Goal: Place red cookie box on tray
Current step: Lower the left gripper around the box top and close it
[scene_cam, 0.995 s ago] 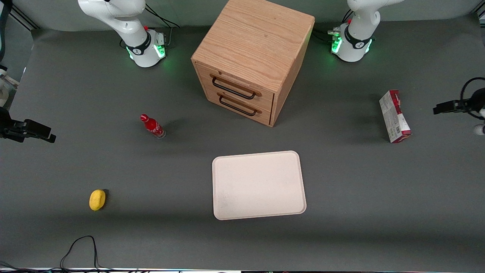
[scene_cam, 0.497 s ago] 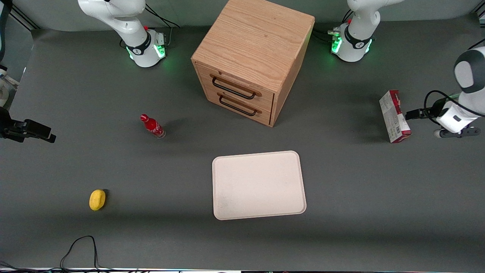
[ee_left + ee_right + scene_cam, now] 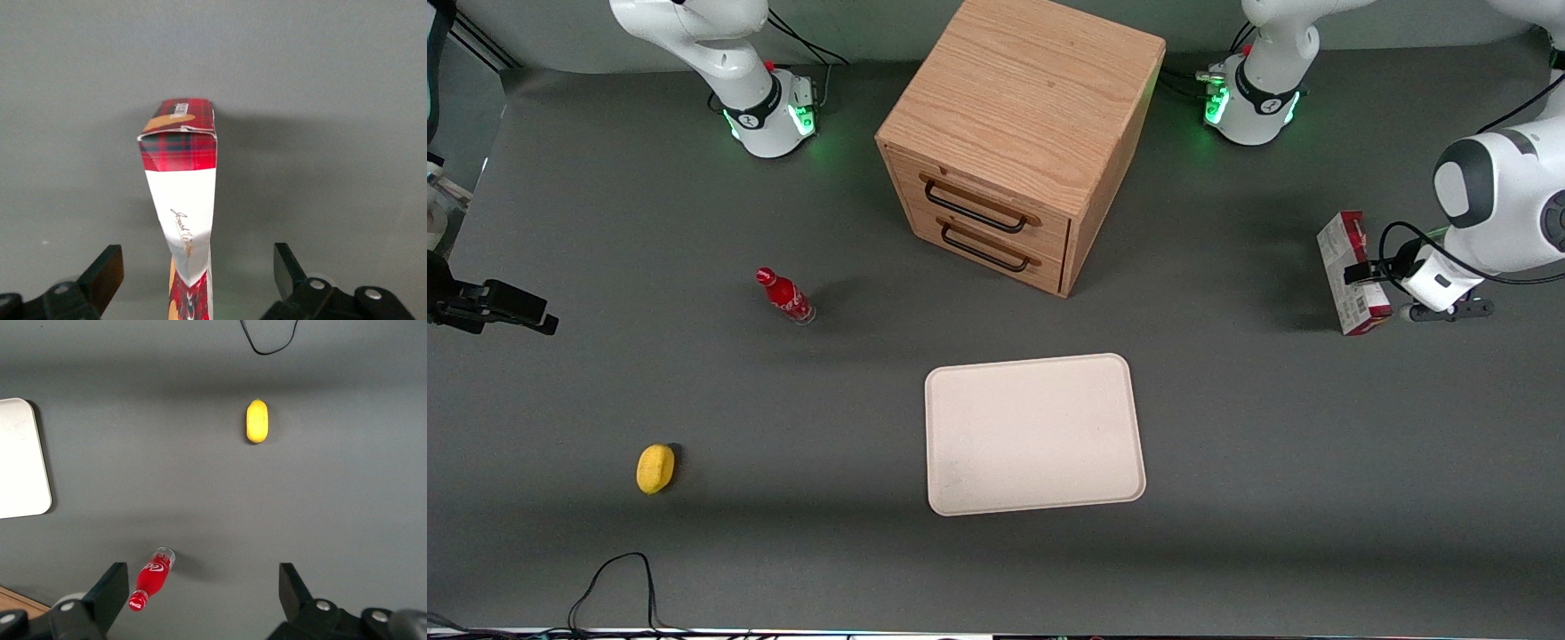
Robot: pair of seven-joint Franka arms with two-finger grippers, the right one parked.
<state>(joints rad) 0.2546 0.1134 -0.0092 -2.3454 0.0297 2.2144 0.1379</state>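
Note:
The red cookie box stands on a thin edge toward the working arm's end of the table, grey-white face with barcode showing. In the left wrist view the red cookie box shows its plaid end and white edge. My gripper hangs over the box, open. In the wrist view the gripper has one black finger on each side of the carton, well apart from it. The cream-white tray lies flat near the table's middle, nearer the front camera than the box, with nothing on it.
A wooden drawer cabinet with two black handles stands farther from the front camera than the tray. A small red bottle and a yellow oval object lie toward the parked arm's end. A black cable loops at the front edge.
My arm has swung in from the table's edge until the gripper is over the red cookie box. The box and the tray have not moved.

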